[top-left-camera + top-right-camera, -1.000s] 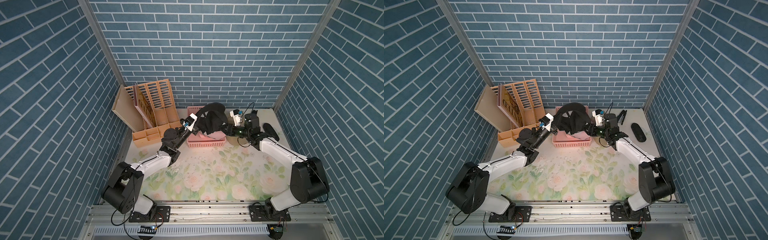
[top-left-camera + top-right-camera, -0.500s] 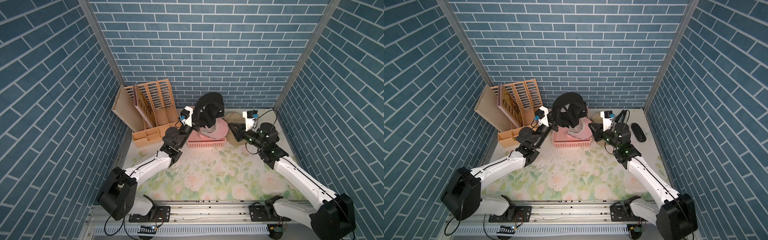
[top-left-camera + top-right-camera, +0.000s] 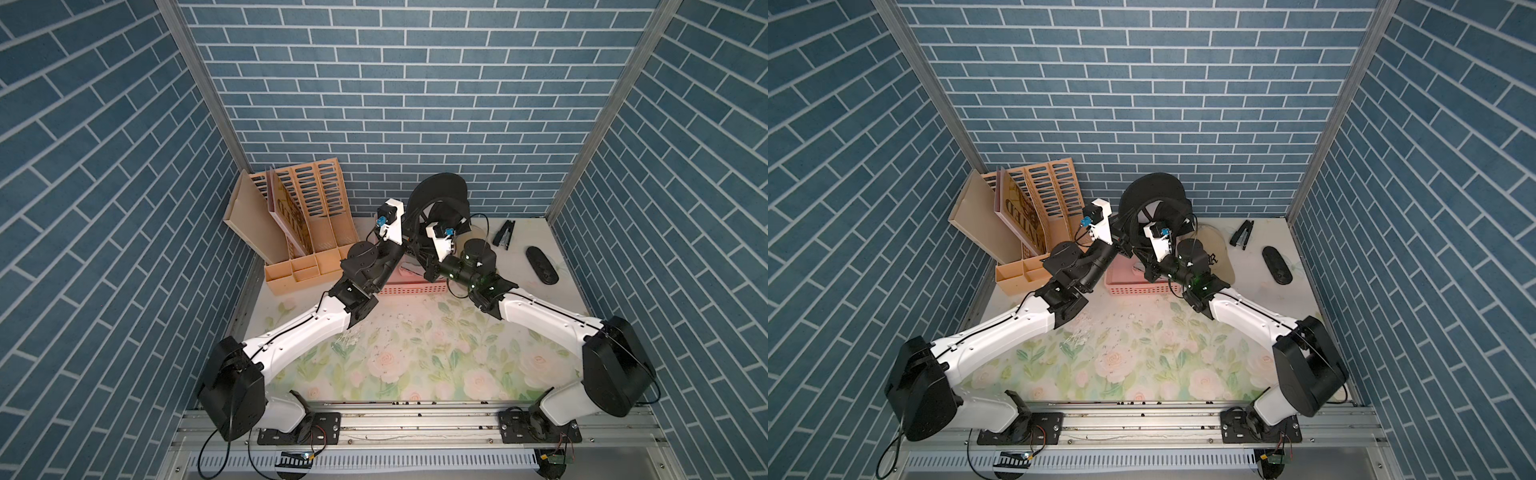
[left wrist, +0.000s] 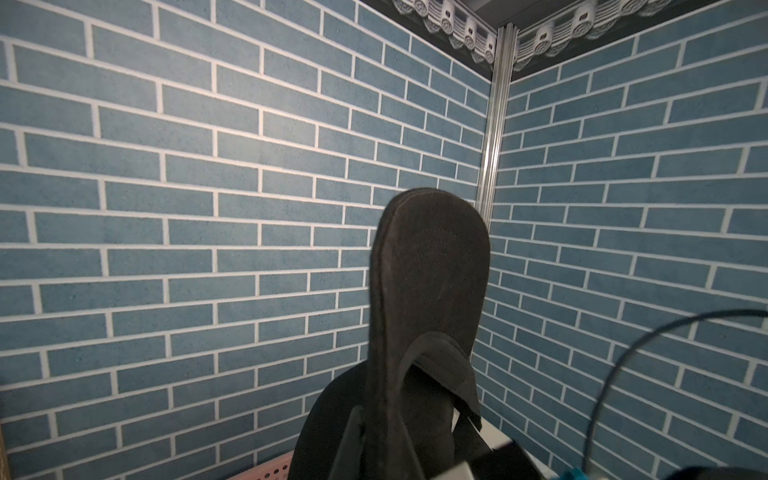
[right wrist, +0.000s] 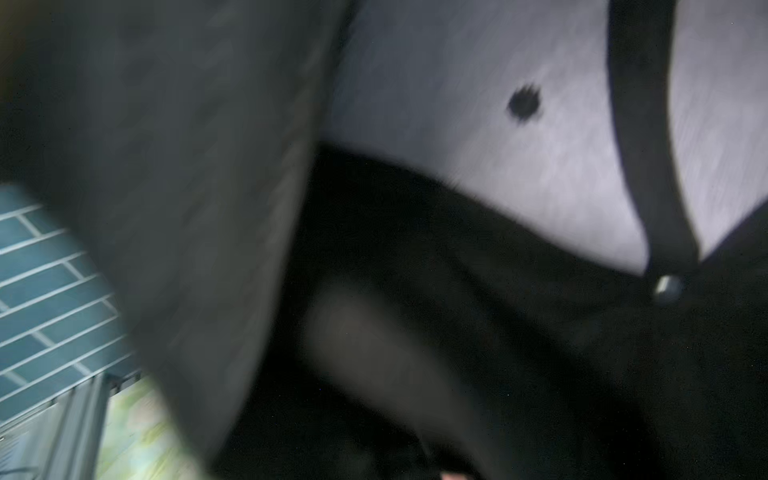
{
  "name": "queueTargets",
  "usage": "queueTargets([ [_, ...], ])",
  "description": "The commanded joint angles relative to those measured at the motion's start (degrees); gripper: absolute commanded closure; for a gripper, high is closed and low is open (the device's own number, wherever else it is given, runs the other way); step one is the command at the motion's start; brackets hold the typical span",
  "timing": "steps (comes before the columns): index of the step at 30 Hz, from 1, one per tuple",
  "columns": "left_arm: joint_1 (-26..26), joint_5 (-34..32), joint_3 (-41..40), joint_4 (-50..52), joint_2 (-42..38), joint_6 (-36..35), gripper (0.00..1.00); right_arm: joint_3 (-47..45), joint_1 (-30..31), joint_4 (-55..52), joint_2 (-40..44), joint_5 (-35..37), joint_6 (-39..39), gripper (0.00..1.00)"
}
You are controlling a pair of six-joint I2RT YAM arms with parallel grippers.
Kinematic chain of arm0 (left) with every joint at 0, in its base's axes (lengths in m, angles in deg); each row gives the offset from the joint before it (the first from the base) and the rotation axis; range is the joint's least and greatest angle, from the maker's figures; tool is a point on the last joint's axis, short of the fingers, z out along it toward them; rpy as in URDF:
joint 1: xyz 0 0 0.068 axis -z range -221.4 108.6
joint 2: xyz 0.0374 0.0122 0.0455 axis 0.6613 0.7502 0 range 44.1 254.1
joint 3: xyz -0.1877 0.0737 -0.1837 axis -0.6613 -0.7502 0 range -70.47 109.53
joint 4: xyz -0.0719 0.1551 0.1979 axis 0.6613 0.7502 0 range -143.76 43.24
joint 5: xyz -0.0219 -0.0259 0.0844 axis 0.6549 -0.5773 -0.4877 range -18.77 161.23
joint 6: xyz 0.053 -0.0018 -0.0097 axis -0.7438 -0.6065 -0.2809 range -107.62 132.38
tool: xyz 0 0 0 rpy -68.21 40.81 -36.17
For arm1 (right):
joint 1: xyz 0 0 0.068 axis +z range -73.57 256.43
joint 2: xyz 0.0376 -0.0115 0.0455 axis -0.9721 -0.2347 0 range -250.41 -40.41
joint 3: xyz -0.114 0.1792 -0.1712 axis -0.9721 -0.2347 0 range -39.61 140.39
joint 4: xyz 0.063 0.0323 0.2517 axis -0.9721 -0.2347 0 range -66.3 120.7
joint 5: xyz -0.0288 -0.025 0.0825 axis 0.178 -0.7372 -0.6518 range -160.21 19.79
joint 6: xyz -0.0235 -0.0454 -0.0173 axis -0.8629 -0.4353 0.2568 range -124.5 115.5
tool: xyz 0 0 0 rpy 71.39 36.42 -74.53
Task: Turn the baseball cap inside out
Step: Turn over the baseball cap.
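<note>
- The baseball cap (image 3: 440,195) hangs in the air above the pink basket (image 3: 415,289) at the back of the table. Its brim (image 4: 432,282) stands up against the brick wall.
- The left gripper (image 3: 409,235) has it from the side, jaws clamped on the cap's edge, just as it did a second ago.
- What's new is the right gripper (image 3: 434,218). Half a second ago it had swung well clear of the cap. Now it is back, its nose tucked into the hollow of the crown and its jaws brought together.
- Its wrist view shows the pale grey lining (image 5: 478,145) very close and blurred, with a dark seam tape crossing it. Whether any cloth is pinched between those jaws I can't tell.
- To my eye the turning has hardly begun: the crown bowls the ordinary way, with the lining on the inside.
- One arm anchors the rim and the other sits inside, so the next move is probably to push or drag the crown out through the opening (a guess, mind).
- The weak spot looks like the left hold, which a hard shove could pull loose.
</note>
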Motion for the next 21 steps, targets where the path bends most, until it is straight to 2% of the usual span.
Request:
queueTargets([
  [1,0.77,-4.83,0.68,1.86,-2.22,-1.75,1.00,3.82,-0.28,2.57,-0.94,0.22,-2.41,1.00],
  [2,0.81,-7.13,0.56,1.96,-2.48,-1.86,1.00,3.62,-0.35,2.50,-0.68,-0.31,-2.42,1.00],
  [4,0.81,-13.51,1.10,2.48,-2.53,-1.34,1.00,1.66,-0.16,3.16,0.87,-0.64,-2.42,0.69],
  [6,0.81,-18.89,3.00,4.04,-1.51,-0.40,1.00,-0.60,0.18,3.61,2.42,0.05,-2.40,0.50],
  [7,0.81,-21.88,4.71,5.53,-0.57,0.29,1.00,-1.65,0.49,3.36,3.20,1.08,-2.34,0.46],
  [11,0.81,-33.36,15.06,15.40,5.53,4.46,1.00,-5.15,2.61,2.41,5.69,5.28,-2.02,0.39],
  [13,0.81,-37.64,19.40,20.09,8.21,8.44,1.00,-6.80,4.87,3.43,6.43,10.44,-1.73,0.36],
  [17,0.81,-40.63,23.60,27.18,10.21,19.20,1.00,-8.32,10.42,10.12,4.87,24.25,-3.18,0.32],
  [21,0.77,-40.96,29.37,35.33,12.94,26.22,1.00,-9.34,15.99,21.06,0.94,40.46,-9.54,0.29],
])
